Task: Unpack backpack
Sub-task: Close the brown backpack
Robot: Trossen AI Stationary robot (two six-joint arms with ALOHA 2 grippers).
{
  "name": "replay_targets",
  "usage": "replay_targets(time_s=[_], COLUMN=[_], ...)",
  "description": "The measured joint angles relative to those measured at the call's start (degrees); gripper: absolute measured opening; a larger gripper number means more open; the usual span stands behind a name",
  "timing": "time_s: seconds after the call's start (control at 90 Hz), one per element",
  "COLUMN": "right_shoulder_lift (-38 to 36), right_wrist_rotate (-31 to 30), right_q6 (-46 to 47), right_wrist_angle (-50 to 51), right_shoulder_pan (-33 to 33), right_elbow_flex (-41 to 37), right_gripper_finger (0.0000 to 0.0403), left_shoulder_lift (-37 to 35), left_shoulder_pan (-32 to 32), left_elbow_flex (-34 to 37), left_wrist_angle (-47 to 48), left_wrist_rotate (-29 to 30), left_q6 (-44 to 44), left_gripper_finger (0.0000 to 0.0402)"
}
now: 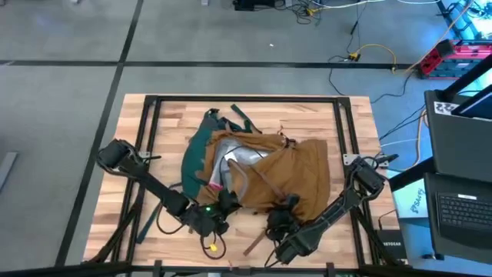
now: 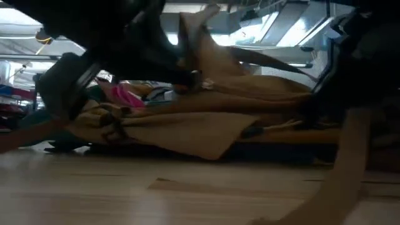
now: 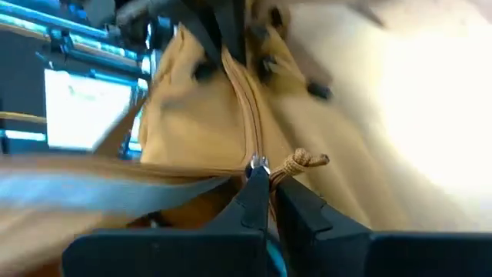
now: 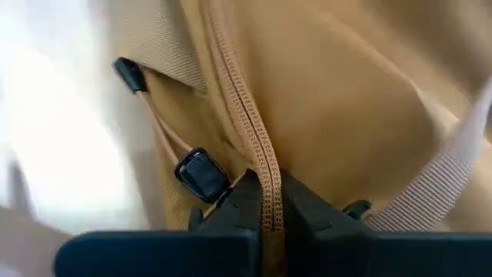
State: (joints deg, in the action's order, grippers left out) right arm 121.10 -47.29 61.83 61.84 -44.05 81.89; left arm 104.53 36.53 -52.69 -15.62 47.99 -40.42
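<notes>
The soft tan backpack [image 1: 269, 173] lies crumpled mid-tabletop [image 1: 115, 154], teal back panel leftward. The left gripper [image 3: 261, 178] has its jaws closed on the metal zipper pull [image 3: 258, 165]; the right gripper [image 4: 265, 201] pinches the ribbed zipper seam [image 4: 250, 123].

wooden table [image 1: 115, 154] | laptop [image 1: 465, 204] right | floor cables [image 1: 361, 54]

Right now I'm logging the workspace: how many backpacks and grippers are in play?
backpack: 1
Grippers: 2, left gripper shut on the zipper pull, right gripper shut on the zipper track
Total: 3
</notes>
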Motion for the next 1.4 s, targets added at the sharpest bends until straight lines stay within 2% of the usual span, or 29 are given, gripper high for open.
replay_targets(time_s=[0.178,0.433,0.544,0.611,0.722,0.778,0.933,1.044,1.2,1.4], right_shoulder_lift=[0.0,0.09,0.09,0.09,0.11,0.11,0.11,0.11,0.11,0.11], right_wrist_rotate=[1.04,7.27,9.43,9.51,8.42,8.3,6.85,6.83,6.66,6.41], right_q6=[4.92,12.57,18.55,19.45,19.64,19.23,18.6,18.5,18.31,17.6], right_wrist_angle=[3.8,12.26,17.56,18.57,17.31,15.82,13.43,12.97,12.62,11.49], right_shoulder_pan=[-0.8,-1.75,-2.76,-3.33,-3.66,-3.58,-3.43,-3.22,-3.15,-3.15], right_elbow_flex=[-0.03,-0.3,-0.36,-0.59,-0.57,-0.57,-0.48,-0.47,-0.45,-0.42], right_gripper_finger=[0.0003,0.0003,0.0003,0.0002,0.0002,0.0003,0.0004,0.0005,0.0005,0.0006], left_shoulder_lift=[-3.4,-9.36,-12.27,-13.74,-15.3,-15.18,-14.57,-12.04,-7.03,-2.59], left_shoulder_pan=[2.22,6.31,8.42,9.47,9.99,9.86,6.27,3.15,-0.33,-3.26], left_elbow_flex=[0.0,0.17,0.16,0.48,1.02,1.1,1.14,1.14,1.14,1.14], left_wrist_angle=[11.96,31.01,39.74,42.27,39.59,37.3,26.47,19.01,11.91,4.8], left_wrist_rotate=[3.36,8.72,13.28,13.85,13.78,11.9,-0.49,-8.67,-13.39,-15.26], left_q6=[9.65,21.79,29.12,32.81,33.8,33.5,30.32,21.5,9.11,0.87], left_gripper_finger=[0.0001,0.0001,0.0001,0.0001,0.0001,0.0001,0.0,0.0008,0.0044,0.0111])
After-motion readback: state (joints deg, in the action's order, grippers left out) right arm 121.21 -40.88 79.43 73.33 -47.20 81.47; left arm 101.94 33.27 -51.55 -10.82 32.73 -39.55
